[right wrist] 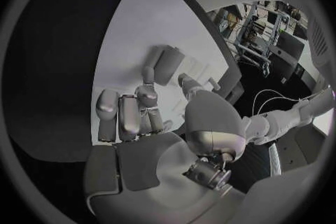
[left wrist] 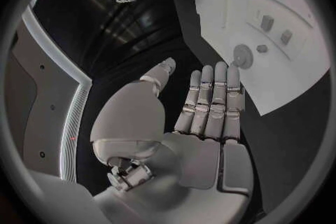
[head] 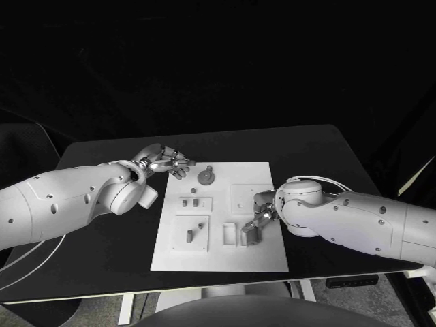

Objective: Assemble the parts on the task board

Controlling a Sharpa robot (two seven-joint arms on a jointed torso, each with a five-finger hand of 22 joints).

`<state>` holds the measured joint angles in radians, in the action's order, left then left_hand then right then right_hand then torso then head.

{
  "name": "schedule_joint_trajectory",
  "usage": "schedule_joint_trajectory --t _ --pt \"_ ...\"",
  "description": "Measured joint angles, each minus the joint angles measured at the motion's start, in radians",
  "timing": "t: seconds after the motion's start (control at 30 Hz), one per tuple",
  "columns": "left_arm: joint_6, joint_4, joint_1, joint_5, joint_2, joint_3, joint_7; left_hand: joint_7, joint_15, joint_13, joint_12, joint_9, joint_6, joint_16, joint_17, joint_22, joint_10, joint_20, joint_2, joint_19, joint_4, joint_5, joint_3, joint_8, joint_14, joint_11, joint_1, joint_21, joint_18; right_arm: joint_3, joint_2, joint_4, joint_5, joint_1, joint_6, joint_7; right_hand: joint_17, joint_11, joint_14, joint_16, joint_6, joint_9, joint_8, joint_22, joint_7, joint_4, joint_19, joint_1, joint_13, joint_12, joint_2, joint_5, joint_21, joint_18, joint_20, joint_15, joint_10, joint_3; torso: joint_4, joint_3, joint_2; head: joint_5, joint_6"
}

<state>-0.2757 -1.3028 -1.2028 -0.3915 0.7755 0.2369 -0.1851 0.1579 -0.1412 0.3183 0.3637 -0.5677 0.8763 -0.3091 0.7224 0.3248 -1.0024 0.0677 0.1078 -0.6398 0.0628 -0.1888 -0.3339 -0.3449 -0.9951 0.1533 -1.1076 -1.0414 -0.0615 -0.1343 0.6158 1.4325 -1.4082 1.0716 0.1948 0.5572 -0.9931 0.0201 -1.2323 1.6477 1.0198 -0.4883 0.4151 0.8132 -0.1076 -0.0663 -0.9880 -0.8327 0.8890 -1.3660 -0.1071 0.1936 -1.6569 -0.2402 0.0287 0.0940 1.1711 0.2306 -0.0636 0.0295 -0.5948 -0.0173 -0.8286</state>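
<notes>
1. No readable writing, labels or brand marks anywhere on the board or parts.
2. Task board [head: 221,262]: flat white rectangular plate, matte, lying mid-bench on the black bench [head: 100,272]. Shallow raised or recessed rectangular blocks on its surface.
3. Near end of board: a small upright part [head: 191,236] stands in a square block on the robot's left side; beside it a pale rectangular pocket [head: 228,234], rounded corners.
4. Right hand [head: 259,216]: silver metal, segmented, on a white smooth-shelled arm. It sits over the board's right edge, near end, fingers [head: 249,223] curled down onto a small dark blocky part [head: 247,237] that stands on the board just beside the pocket. R wrist view shows fingers [right wrist: 145,92] bent round a grey rounded-block piece [right wrist: 167,64] against the white plate; looks like it grasps that piece, though contact pts are partly hidden.
5. Mid-board: two small pegs [head: 189,201] stand side by side in a low rectangular block, left side.
6. Far end: a round disc part [head: 206,178] with a short stem rising from it, grey, lies on the board.
7. Left hand [head: 165,161]: silver, at the board's far left corner, just beside the disc, not touching it. L wrist view shows fingers [left wrist: 210,101] straight, side by side, released, nothing held, over black bench next to the board edge [left wrist: 280,106].
</notes>
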Motion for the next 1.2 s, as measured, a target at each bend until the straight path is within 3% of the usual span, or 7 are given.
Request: schedule_joint_trajectory --t 0.47,0.53,0.6,0.67,0.83,1.0,1.2 --pt "0.0 -0.003 -0.005 0.0 0.005 0.0 0.004 0.004 0.0 0.0 0.0 0.0 0.003 0.0 0.0 0.0 0.0 0.0 -0.004 0.0 0.0 0.0 0.0 0.0 0.0 0.0 0.004 0.0 0.0 -0.01 -0.026 -0.019 -0.018 0.006 0.024 0.015 -0.017 0.007 -0.011 0.004 0.018 -0.008 0.017 0.002 0.002 -0.003 -0.004 0.002 0.0 0.0 -0.002 0.0 -0.001 0.001 0.003 0.008 0.014 -0.003 -0.0001 0.0 -0.002 -0.001 -0.006" --pt "0.0 -0.003 -0.005 0.0 0.005 0.0 0.004 0.004 0.0 0.0 0.0 0.0 0.003 0.0 0.0 0.0 0.0 0.0 -0.004 0.0 0.0 0.0 0.0 0.0 0.0 0.0 0.004 0.0 0.0 -0.014 -0.03 -0.021 -0.027 0.006 0.03 0.018 -0.021 0.009 -0.011 0.004 0.026 -0.009 0.016 0.002 -0.003 -0.005 -0.004 0.002 0.0 0.0 -0.002 0.0 0.0 0.006 0.003 0.007 0.016 0.0 0.0 0.0001 -0.002 -0.001 -0.007" --pt "0.0 -0.003 -0.006 -0.001 0.006 0.0 0.005 0.004 0.0 0.0 0.0 0.0 0.003 0.0 0.0 0.0 0.0 0.0 -0.004 0.0 0.0 0.0 0.0 0.0 0.0 0.0 0.004 0.0 0.0 -0.026 -0.035 -0.022 -0.035 0.002 0.038 0.019 -0.022 0.012 -0.011 0.005 0.032 0.013 -0.003 0.002 -0.004 -0.005 -0.004 0.002 0.0 0.0 -0.002 0.0 -0.001 0.008 0.003 0.007 0.019 0.0 0.0001 0.0002 -0.002 -0.001 -0.008" --pt "0.0 -0.003 -0.006 -0.001 0.006 0.0 0.006 0.004 0.0 0.0 0.0 0.0 0.003 0.0 0.0 0.0 0.0 0.0 -0.004 0.0 0.0 0.0 0.0 0.0 0.0 0.0 0.004 0.0 0.0 -0.032 -0.037 -0.019 -0.041 -0.006 0.047 0.018 -0.022 0.012 -0.011 0.005 0.032 0.001 0.007 0.002 -0.004 -0.006 -0.004 0.004 0.0 0.0 -0.004 0.0 -0.001 0.008 0.003 0.007 0.019 0.0 0.0 0.0004 -0.002 -0.002 -0.01" --pt "0.0 -0.003 -0.006 -0.001 0.007 0.0 0.007 0.004 0.0 0.0 0.0 0.0 0.003 0.0 0.0 0.0 0.0 0.0 -0.003 0.0 0.0 0.0 0.0 0.0 0.0 0.0 0.004 0.0 0.0 -0.037 -0.038 -0.009 -0.059 -0.006 0.064 0.016 -0.025 0.012 -0.016 0.005 0.032 -0.004 0.011 0.004 -0.004 -0.005 -0.004 0.003 0.0 0.0 -0.004 0.0 -0.001 0.008 0.003 0.012 0.019 0.0 -0.0006 0.001 -0.002 -0.003 -0.011" --pt "0.0 -0.003 -0.006 -0.002 0.007 0.0 0.009 0.001 0.0 0.0 0.0 0.0 0.006 0.0 -0.001 0.0 0.0 0.0 0.0 0.0 0.0 0.0 0.0 0.0 0.0 0.0 0.008 0.0 0.0 -0.04 -0.037 0.002 -0.083 -0.006 0.071 0.016 -0.026 0.012 -0.016 0.005 0.033 -0.004 0.011 0.006 -0.003 0.009 -0.007 -0.013 0.0 0.0 -0.019 0.0 -0.001 0.008 0.007 0.012 0.019 0.003 -0.0012 0.0014 -0.003 -0.002 -0.012" --pt "0.0 -0.002 -0.006 -0.002 0.007 0.0 0.01 0.001 0.0 0.0 0.0 0.0 0.006 0.0 -0.001 0.0 0.0 0.0 0.0 0.0 -0.001 0.0 0.001 0.0 0.0 0.0 0.008 0.0 0.0 -0.04 -0.035 0.006 -0.113 -0.006 0.07 0.014 -0.023 0.012 -0.016 0.005 0.034 -0.004 0.011 0.009 -0.002 0.042 -0.007 -0.049 -0.001 0.0 -0.009 0.0 -0.001 0.008 0.007 0.012 0.019 0.008 -0.0012 0.0019 -0.004 -0.001 -0.009"
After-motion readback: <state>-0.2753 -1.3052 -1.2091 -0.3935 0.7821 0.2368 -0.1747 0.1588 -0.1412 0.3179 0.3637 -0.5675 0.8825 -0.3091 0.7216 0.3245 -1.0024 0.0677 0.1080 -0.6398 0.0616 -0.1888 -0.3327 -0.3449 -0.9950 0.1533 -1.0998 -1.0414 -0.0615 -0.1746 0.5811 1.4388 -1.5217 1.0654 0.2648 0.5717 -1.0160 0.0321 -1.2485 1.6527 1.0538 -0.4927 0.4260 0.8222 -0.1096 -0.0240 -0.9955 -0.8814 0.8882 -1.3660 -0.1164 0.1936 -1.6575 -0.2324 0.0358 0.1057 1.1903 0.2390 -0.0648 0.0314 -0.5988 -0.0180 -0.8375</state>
